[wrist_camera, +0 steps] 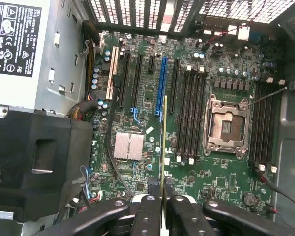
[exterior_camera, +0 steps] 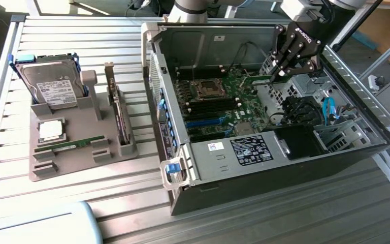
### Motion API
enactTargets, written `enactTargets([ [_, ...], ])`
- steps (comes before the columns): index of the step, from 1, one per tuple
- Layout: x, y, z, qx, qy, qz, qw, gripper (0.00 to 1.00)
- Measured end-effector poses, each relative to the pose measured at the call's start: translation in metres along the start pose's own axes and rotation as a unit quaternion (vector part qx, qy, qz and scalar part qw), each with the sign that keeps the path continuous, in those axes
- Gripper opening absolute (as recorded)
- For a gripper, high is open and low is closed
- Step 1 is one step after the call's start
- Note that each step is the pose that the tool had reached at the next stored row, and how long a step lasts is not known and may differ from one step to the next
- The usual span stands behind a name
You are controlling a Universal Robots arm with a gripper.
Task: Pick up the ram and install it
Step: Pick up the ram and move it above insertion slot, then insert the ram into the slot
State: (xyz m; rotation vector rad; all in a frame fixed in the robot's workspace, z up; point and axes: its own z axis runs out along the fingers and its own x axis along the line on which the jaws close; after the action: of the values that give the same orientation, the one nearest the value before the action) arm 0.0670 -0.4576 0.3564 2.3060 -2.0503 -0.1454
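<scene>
the ram is held edge-on in the hand, whose fingers are closed narrowly on one end of it, so that the stick projects straight out from the fingertips over the motherboard. its long axis is seen to run parallel to the bank of black memory slots beside the empty processor socket. its edge is lined up just to one side of that bank, between it and the blue expansion slot; no contact with any slot can be made out. in the exterior view the hand is placed inside the open computer case, which is laid on the slatted tabletop, well apart from the grey tray at the exterior view's left.
</scene>
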Motion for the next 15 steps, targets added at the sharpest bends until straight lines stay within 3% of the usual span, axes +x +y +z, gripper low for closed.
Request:
enactTargets([
  [10,0.000,-0.0001,0.0010,-0.0002,-0.0001,0.000,1.0000,0.14],
  [15,-0.005,-0.0009,0.0135,-0.0030,-0.0005,0.001,1.0000,0.14],
])
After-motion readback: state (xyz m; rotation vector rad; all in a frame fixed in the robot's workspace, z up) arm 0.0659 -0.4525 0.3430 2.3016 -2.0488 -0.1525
